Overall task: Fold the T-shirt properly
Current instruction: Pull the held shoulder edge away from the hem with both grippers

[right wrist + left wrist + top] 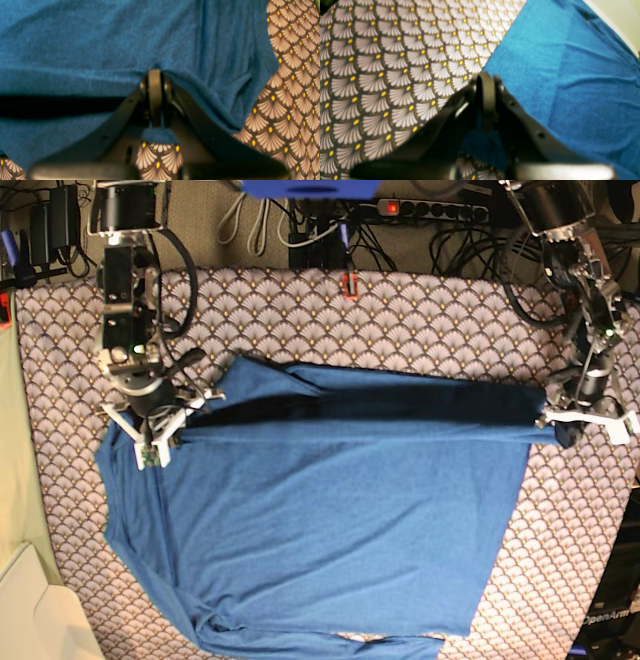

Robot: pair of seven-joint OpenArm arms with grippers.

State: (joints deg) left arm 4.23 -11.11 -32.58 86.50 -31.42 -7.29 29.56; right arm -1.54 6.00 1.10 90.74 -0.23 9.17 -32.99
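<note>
The blue T-shirt (330, 520) lies spread across the patterned cloth, and its far edge is lifted into a taut fold between my two grippers, with a dark shadow under it. In the base view my right gripper (165, 438) holds the fold's left end and my left gripper (560, 425) holds its right end. Close up, the left gripper (486, 81) is shut with blue T-shirt (570, 75) fabric pinched between its fingers. The right gripper (155, 75) is shut on the T-shirt (100, 37) edge, which drapes over it.
A scallop-patterned grey-white cloth (400, 320) covers the table under the shirt, also seen as the cloth (382, 62) and the cloth (295, 100) at the wrists. A cream surface (25, 610) lies at the near left. Cables and a power strip (430, 205) run along the back.
</note>
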